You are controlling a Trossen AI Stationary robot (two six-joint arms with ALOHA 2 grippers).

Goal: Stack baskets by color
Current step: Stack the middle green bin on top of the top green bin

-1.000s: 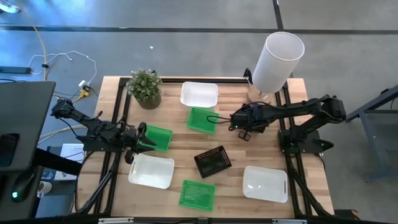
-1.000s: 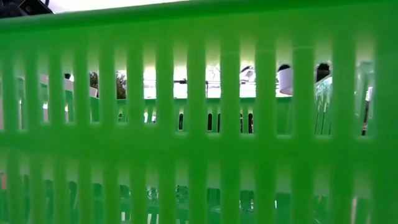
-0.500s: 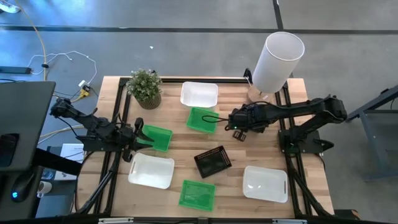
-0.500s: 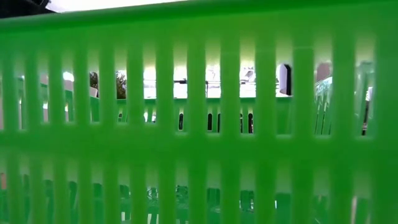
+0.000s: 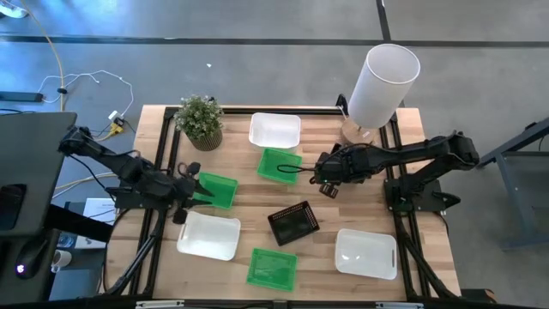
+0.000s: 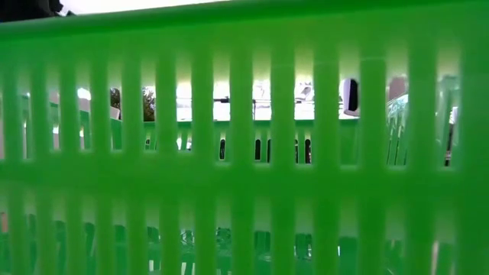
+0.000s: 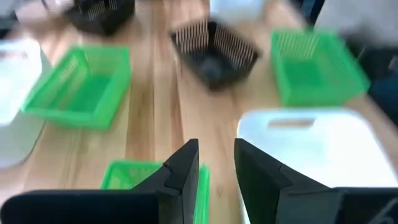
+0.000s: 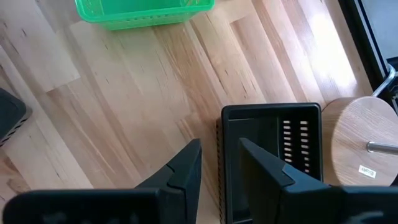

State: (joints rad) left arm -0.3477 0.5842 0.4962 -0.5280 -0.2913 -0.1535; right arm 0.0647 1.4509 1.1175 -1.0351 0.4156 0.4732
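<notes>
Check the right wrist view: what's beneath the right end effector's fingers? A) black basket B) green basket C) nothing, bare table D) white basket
A: in the right wrist view the rim of a black basket sits below the gap of the right end effector, while the green basket lies apart across the wooden table.

Left arm: reaches in from the bench's left edge, forearm low.
Left gripper (image 5: 190,183): jaws a narrow gap apart, empty in the air, view blurred.
Right arm: stretched leftward from the right side.
Right gripper (image 5: 322,176): jaws empty above a wall.
</notes>
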